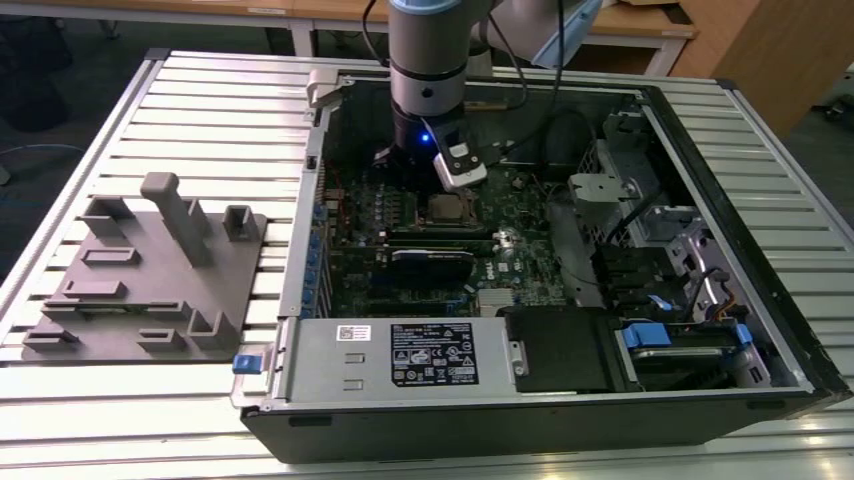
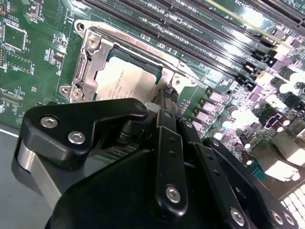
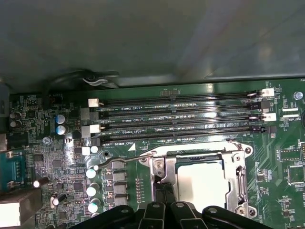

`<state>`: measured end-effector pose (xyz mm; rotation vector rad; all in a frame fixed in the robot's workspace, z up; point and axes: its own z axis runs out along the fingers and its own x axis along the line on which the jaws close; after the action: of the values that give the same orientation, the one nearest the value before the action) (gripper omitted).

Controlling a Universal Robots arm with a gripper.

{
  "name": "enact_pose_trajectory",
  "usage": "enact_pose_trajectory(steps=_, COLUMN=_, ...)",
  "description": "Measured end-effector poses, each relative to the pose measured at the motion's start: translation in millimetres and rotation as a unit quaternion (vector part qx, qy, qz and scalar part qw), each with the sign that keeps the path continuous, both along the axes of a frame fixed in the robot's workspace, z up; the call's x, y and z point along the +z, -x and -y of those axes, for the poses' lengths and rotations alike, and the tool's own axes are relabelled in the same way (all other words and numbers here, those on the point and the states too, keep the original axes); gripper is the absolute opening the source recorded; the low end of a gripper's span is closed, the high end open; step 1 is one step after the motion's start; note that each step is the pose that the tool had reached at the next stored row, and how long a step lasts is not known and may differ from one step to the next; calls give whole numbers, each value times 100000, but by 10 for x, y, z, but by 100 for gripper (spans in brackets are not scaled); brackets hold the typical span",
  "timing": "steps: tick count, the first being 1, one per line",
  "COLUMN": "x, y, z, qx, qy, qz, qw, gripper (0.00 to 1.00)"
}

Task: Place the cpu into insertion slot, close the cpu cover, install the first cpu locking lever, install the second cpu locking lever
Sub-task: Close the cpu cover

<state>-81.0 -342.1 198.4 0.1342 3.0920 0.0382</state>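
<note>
Currently, the cpu (image 3: 202, 183) sits seated in the insertion slot (image 3: 200, 159), and the cpu cover (image 3: 237, 177) lies flat around it, framing its metal top. The gripper (image 2: 163, 97) stands at the socket's edge near a thin wire lever (image 3: 125, 161), probably to work it. The gripper is clenched, holding nothing.

In the second wrist view we lose one corner of the pale silvery-grey square cpu (image 2: 125, 78) and one side of the thin silver metal cpu cover (image 2: 86, 67) behind the black gripper (image 2: 164, 102). In the first wrist view the gripper (image 3: 164, 210) likewise hides one edge of the cover (image 3: 159, 171) and is itself cut off by the picture's edge. In the exterior view the grey robot arm (image 1: 427, 60) runs past the edge, and the silver-rimmed square insertion slot (image 1: 451, 208) seems too small for us to judge.
</note>
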Motion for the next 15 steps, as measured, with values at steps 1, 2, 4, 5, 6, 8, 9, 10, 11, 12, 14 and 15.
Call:
enact_pose_trajectory(steps=1, x=0, y=0, z=0, qx=0, qy=5, qz=-4, qw=100000, gripper=10)
enact_pose_trajectory(steps=2, x=-1, y=0, z=0, qx=-2, qy=3, qz=-7, qw=100000, gripper=10)
enact_pose_trajectory(steps=4, x=-2, y=0, z=0, qx=-3, qy=-1, qz=-2, qw=100000, gripper=10)
enact_pose_trajectory(steps=5, x=-6, y=0, z=0, qx=-2, qy=-2, qz=-2, qw=100000, gripper=10)
enact_pose_trajectory(steps=6, x=-8, y=0, z=0, qx=-3, qy=7, qz=-7, qw=100000, gripper=10)
enact_pose_trajectory(steps=8, x=-9, y=0, z=0, qx=-3, qy=9, qz=-9, qw=100000, gripper=10)
enact_pose_trajectory(steps=9, x=-9, y=0, z=0, qx=-3, qy=7, qz=-9, qw=100000, gripper=10)
enact_pose_trajectory(steps=10, x=-10, y=0, z=0, qx=-1, qy=-1, qz=-3, qw=100000, gripper=10)
enact_pose_trajectory(steps=11, x=-10, y=0, z=0, qx=-4, qy=-7, qz=1, qw=100000, gripper=10)
enact_pose_trajectory(steps=12, x=-9, y=0, z=-1, qx=-5, qy=-16, qz=8, qw=100000, gripper=10)
enact_pose_trajectory(steps=14, x=2, y=-1, z=-2, qx=-5, qy=-69, qz=41, qw=100000, gripper=10)
enact_pose_trajectory(steps=15, x=15, y=-1, z=-2, qx=-3, qy=-51, qz=25, qw=100000, gripper=10)
